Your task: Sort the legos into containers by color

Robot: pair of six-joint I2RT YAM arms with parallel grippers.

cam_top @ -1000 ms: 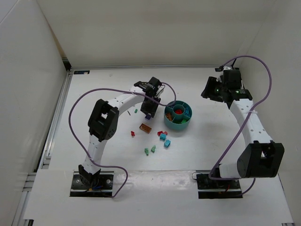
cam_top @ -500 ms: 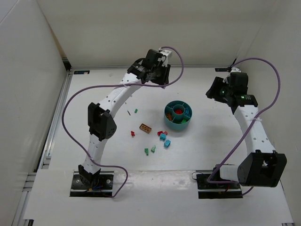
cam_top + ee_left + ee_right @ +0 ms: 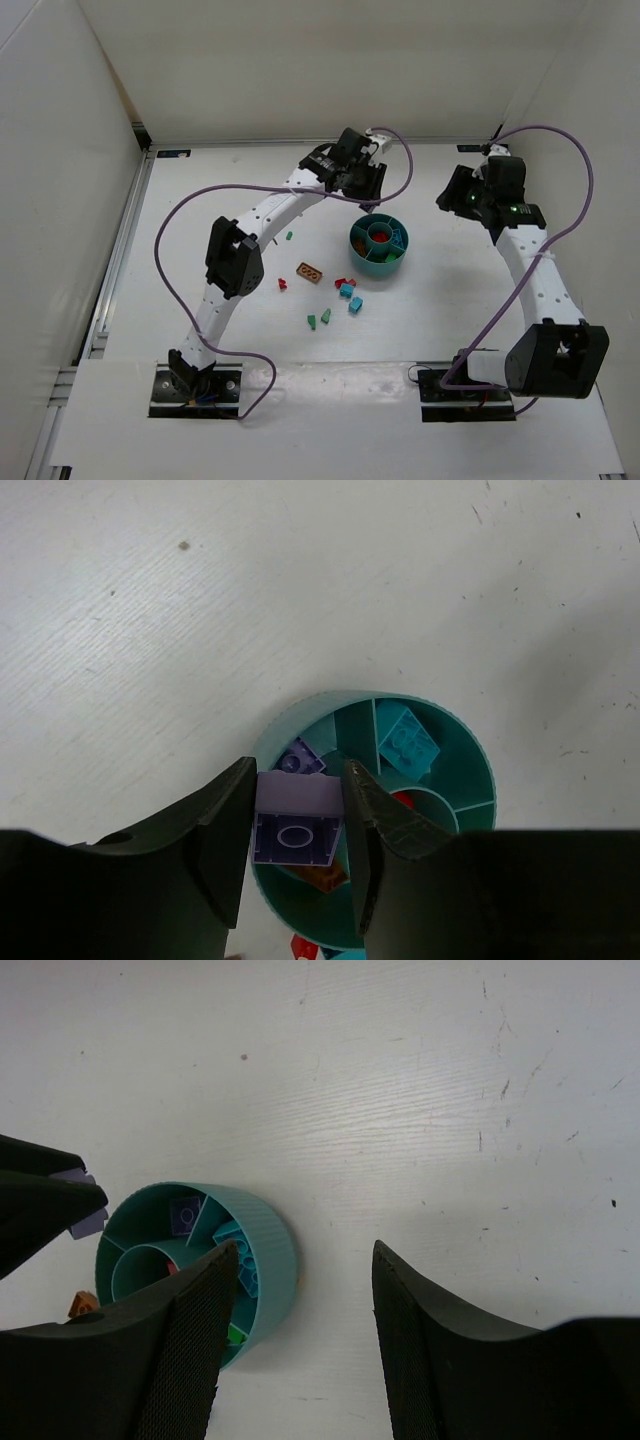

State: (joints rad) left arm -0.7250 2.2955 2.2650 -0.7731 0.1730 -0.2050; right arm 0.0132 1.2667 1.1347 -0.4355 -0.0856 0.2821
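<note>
A purple brick [image 3: 293,832] is clamped between the fingers of the left gripper [image 3: 297,805], which is held over the far-left edge of the teal bowl [image 3: 472,750]. In the left wrist view the held brick is seen above the bowl's compartments; whether it touches the rim cannot be told. Inside the bowl, a second purple brick [image 3: 298,760] is seen in one compartment, a light blue brick [image 3: 408,742] in the next, something red [image 3: 403,800] in the small central cup, and an orange-brown piece [image 3: 322,875] partly hidden under the held brick. The right gripper [image 3: 305,1255] is held over bare table to the right of the bowl, well apart from it, its fingers spread with nothing between them. On the table [image 3: 200,220], to the left and front of the bowl, further pieces are scattered: an orange-brown plate [image 3: 310,272], a small red brick [image 3: 282,284], another red brick [image 3: 341,282] just beside two blue bricks [image 3: 347,291], two green bricks [image 3: 312,321] nearer the arms, and one tiny green piece [image 3: 288,237] farther back.
</note>
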